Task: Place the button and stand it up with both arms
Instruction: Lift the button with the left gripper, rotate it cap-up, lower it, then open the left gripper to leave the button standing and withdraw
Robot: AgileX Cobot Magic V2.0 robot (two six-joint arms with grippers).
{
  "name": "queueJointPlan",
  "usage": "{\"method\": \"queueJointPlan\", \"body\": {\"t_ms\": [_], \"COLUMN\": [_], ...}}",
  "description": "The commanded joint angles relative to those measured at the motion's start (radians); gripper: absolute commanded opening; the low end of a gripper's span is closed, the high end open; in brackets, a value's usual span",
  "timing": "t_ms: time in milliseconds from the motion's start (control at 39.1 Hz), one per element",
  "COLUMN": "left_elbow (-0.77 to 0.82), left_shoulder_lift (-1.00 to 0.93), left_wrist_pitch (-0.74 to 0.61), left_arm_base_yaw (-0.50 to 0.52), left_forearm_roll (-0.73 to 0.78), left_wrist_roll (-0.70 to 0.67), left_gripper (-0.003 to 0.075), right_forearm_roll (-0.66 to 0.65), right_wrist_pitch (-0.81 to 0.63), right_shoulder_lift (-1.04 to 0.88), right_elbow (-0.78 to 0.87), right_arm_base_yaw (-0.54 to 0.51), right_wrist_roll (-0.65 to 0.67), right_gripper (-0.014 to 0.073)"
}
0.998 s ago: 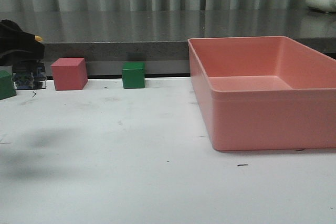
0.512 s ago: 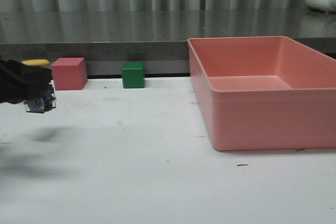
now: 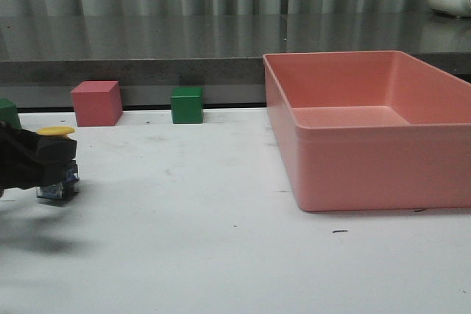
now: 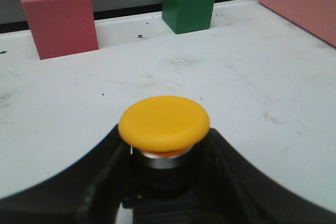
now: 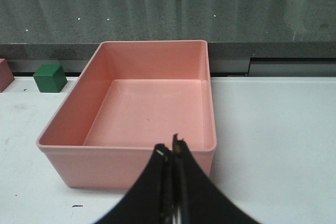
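Observation:
The button (image 3: 57,161) has a yellow mushroom cap, a black body and a bluish base. It stands upright at the far left of the front view, its base at or just above the white table. My left gripper (image 3: 40,165) is shut on its black body. In the left wrist view the yellow cap (image 4: 164,121) sits between my two dark fingers (image 4: 94,182). My right gripper (image 5: 171,153) is shut and empty, held above the table in front of the pink bin (image 5: 126,161). It does not show in the front view.
A large pink bin (image 3: 368,167) takes up the right half of the table. A pink cube (image 3: 96,103) and a green cube (image 3: 187,104) stand at the table's back edge. Another green cube (image 3: 9,113) sits at the far left. A grey counter runs behind.
My left gripper has come down with the button, from up by the pink cube to table level at the far left.

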Motion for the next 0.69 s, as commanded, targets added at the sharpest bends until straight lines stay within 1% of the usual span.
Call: {"method": "queueJointPlan", "body": {"t_ms": [0,77,153,256,358,409,512,563,665], "left_elbow": [-0.009,-0.009,-0.009,-0.007,0.004,0.013,0.017,0.017,0.017], "left_shoulder_lift": [-0.033,-0.033,-0.038,-0.063,-0.121,-0.155,-0.241,-0.304,-0.456], "left_wrist_pitch": [-0.21,-0.21,-0.21,-0.21,-0.205,-0.193,-0.108,-0.027,0.119], "left_arm_base_yaw": [0.003,0.003,0.003,0.003,0.003,0.003,0.003,0.003,0.0], "left_forearm_roll": [-0.013,-0.011,-0.009,0.001,0.044,0.07,0.136,0.177,0.204], "left_wrist_roll": [0.002,0.002,0.002,0.002,-0.005,-0.034,-0.151,-0.212,-0.272], "left_gripper": [0.034,0.0412,0.0461,0.0489,0.0489,0.0489,0.0488,0.0482,0.048], "right_forearm_roll": [-0.013,-0.013,-0.013,-0.013,-0.013,-0.013,-0.013,-0.013,-0.013], "right_wrist_pitch": [-0.085,-0.085,-0.085,-0.085,-0.085,-0.085,-0.085,-0.085,-0.085], "right_shoulder_lift": [0.011,0.011,0.011,0.011,0.011,0.011,0.011,0.011,0.011], "right_elbow": [-0.024,-0.024,-0.024,-0.024,-0.024,-0.024,-0.024,-0.024,-0.024], "right_arm_base_yaw": [-0.004,-0.004,-0.004,-0.004,-0.004,-0.004,-0.004,-0.004,-0.004], "right_wrist_roll": [-0.011,-0.011,-0.011,-0.011,-0.011,-0.011,-0.011,-0.011,-0.011], "right_gripper": [-0.007,-0.007,-0.007,-0.007,-0.007,-0.007,-0.007,-0.007,-0.007]}}
